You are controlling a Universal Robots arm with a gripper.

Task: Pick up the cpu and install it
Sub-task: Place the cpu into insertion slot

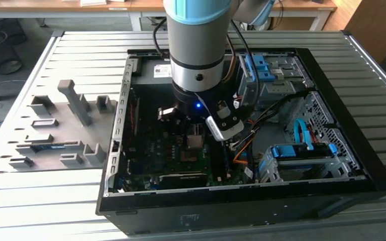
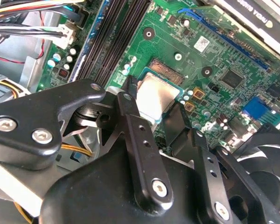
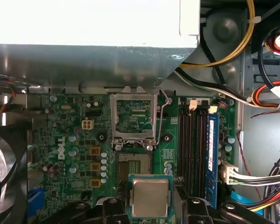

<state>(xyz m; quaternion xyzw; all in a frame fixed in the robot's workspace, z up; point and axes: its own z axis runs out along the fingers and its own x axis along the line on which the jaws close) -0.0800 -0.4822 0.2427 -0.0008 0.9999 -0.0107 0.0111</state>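
1. The arm points down into the open computer case (image 1: 354,165), which lies on its side on a slatted table (image 1: 79,50)
2. The gripper (image 3: 150,196) has its fingers (image 3: 194,212) clamped on two opposite edges of the cpu (image 3: 150,198), whose silvery top is bare between them
3. The cpu sits level over the green motherboard (image 3: 65,126), just beside the open socket (image 3: 134,163); it seems to be clear of the board, though the gap is hard to judge
4. The socket's metal load plate (image 3: 133,116) stands raised
5. A blue memory stick (image 3: 211,154) sits in a slot near the socket
6. A grey fixture tray (image 1: 66,125) lies on the table at the exterior view's left of the case
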